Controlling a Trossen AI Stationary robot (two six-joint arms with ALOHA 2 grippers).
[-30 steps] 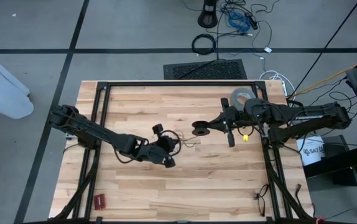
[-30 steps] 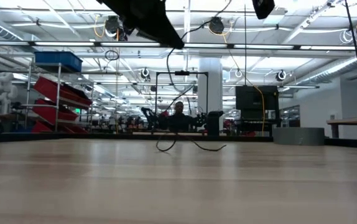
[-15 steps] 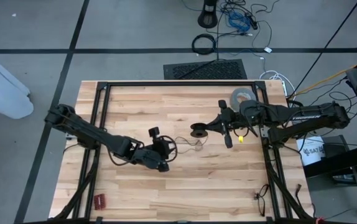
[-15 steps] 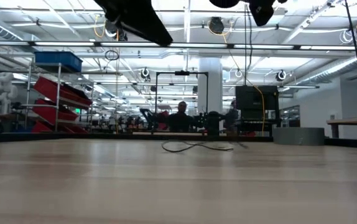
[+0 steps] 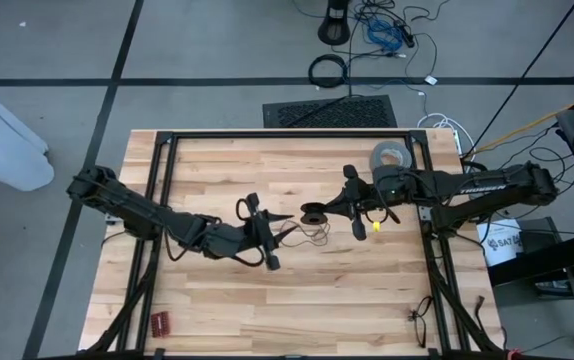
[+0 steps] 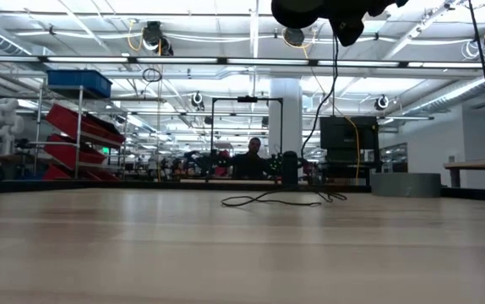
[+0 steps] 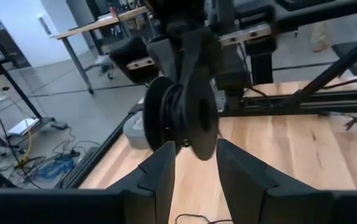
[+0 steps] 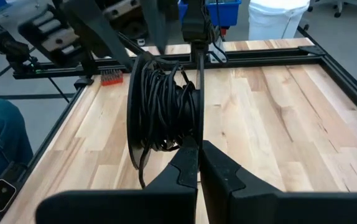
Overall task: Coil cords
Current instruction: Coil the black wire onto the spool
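Lying loose on table, cords between left claw, right claw

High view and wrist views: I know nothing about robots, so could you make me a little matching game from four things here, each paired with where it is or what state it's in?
Things:
1. cord coil
2. left gripper
3. grey tape roll
4. small red thing

Places or states:
A. on the table's corner at the high view's lower left
B. open, pointing at the coil
C. pinched by the shut right gripper
D. on the table beside the right arm

Pairs: 1-C, 2-B, 3-D, 4-A
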